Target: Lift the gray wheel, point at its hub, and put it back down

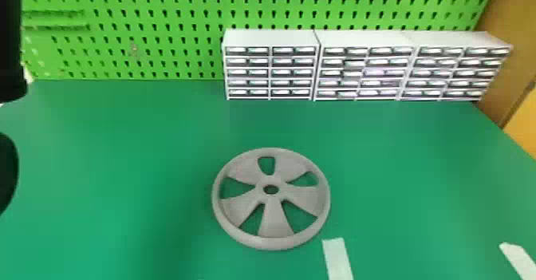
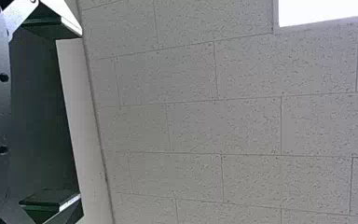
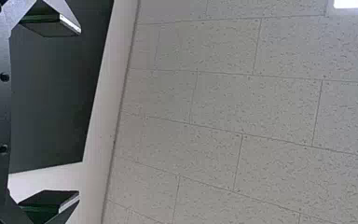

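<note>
The gray wheel (image 1: 275, 219) lies flat on the green table, a little right of the middle in the head view. Its hub has an open round hole, and gaps between its broad spokes let the green surface show through. In the left wrist view my left gripper (image 2: 80, 115) is open, its two fingers wide apart with nothing between them. My right gripper (image 3: 79, 112) likewise stands open and holds nothing in the right wrist view. Both wrist cameras face the ceiling, so the grippers are away from the wheel.
Black parts of my left arm (image 1: 8, 44) stand at the head view's left edge. White drawer cabinets (image 1: 271, 38) line the back of the table (image 1: 119, 139) before a green pegboard (image 1: 159, 4). White tape strips (image 1: 337, 259) lie near the wheel and at the lower right.
</note>
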Robot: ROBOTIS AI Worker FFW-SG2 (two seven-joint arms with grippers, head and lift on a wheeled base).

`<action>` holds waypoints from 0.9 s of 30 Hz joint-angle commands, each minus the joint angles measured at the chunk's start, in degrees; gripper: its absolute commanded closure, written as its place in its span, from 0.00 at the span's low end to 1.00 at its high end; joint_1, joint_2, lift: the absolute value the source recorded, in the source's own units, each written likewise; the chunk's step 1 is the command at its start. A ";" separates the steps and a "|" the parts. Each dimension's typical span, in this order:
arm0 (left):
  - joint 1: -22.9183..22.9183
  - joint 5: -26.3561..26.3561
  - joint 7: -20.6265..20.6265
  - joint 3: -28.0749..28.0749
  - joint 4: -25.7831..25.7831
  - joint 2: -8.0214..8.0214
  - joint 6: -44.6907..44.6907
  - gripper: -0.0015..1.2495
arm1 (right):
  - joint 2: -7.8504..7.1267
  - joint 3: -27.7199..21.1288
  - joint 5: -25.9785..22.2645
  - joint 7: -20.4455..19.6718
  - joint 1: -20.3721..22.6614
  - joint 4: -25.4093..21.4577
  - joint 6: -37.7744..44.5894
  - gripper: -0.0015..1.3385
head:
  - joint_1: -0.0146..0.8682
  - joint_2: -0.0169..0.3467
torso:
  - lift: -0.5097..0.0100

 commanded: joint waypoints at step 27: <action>9.48 2.30 1.29 -2.13 -0.09 -0.38 1.32 0.07 | -0.55 1.32 -0.18 -1.11 9.65 2.11 2.68 0.06 | 0.80 0.18 | 0.81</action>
